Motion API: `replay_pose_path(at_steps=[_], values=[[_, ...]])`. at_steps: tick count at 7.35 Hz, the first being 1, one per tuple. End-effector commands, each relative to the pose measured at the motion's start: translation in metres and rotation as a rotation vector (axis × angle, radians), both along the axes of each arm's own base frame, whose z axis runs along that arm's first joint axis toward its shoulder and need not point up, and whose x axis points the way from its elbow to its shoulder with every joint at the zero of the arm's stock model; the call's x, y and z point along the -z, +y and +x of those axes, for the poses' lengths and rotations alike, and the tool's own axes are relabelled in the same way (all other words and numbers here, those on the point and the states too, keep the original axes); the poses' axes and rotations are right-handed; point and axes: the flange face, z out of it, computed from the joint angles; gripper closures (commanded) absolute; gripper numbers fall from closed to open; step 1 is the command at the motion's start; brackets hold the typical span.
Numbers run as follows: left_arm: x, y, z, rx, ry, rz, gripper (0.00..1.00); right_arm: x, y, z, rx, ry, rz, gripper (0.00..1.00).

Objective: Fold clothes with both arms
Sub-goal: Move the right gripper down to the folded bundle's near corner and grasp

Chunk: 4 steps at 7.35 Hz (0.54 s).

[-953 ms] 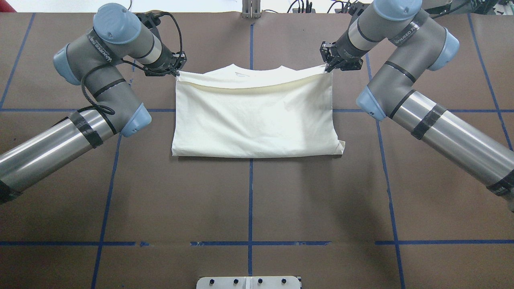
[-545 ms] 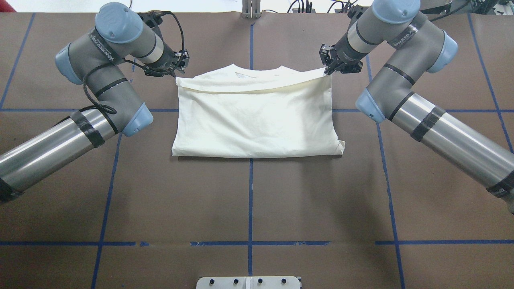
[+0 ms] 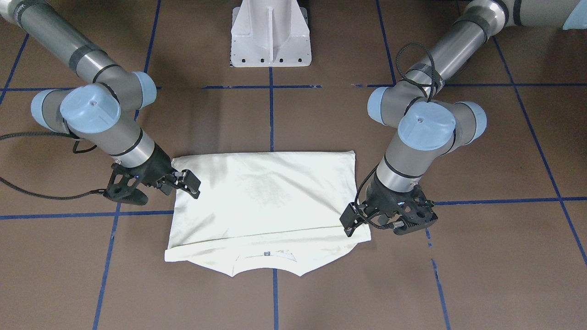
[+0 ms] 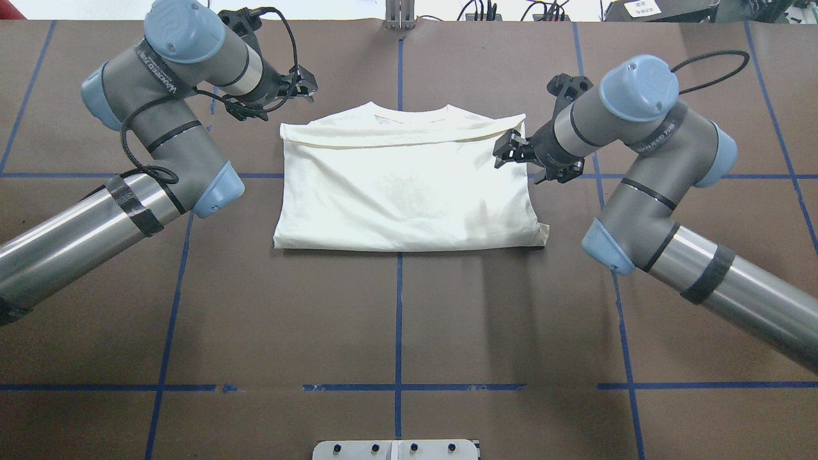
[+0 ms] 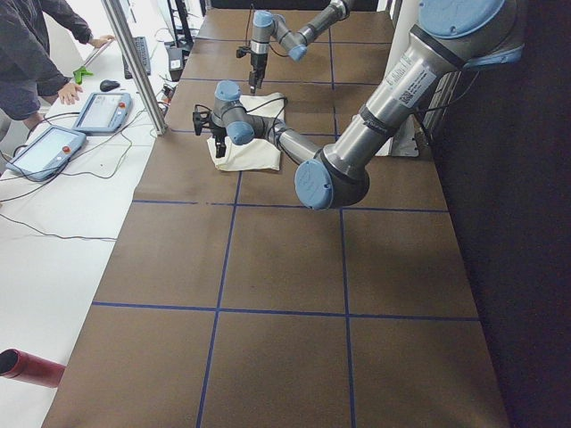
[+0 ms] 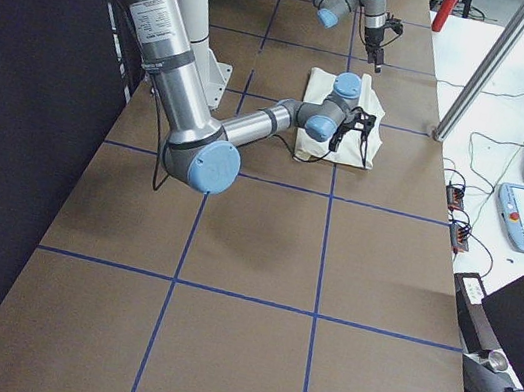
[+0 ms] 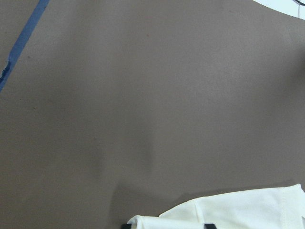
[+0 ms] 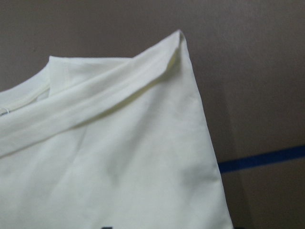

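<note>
So the shirt (image 4: 402,191) sits folded in half, upper middle of the overhead frame. Left gripper (image 4: 308,86) and right gripper (image 4: 500,155) are both spread, holding nothing; likely another fold left.

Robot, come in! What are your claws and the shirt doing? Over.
Left claw open, off the shirt's far corner. Right claw open, over the shirt's right edge. Shirt folded in half, flat on the table.
</note>
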Motion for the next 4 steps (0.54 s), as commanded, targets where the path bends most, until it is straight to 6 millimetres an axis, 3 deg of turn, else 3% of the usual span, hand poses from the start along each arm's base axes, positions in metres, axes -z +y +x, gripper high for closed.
replay_pose_path(at_steps=[1,2,4], values=[[0.016,0.007,-0.004,-0.004,0.012,0.008,0.0,-0.034,0.077,0.001,0.039,0.036,0.006,0.0],[0.016,0.007,-0.004,-0.001,0.014,0.003,0.0,-0.044,0.089,-0.004,0.048,0.054,0.006,0.0],[0.016,0.007,-0.003,0.005,0.021,-0.01,0.0,-0.044,0.094,-0.021,0.055,0.069,0.012,0.05]])
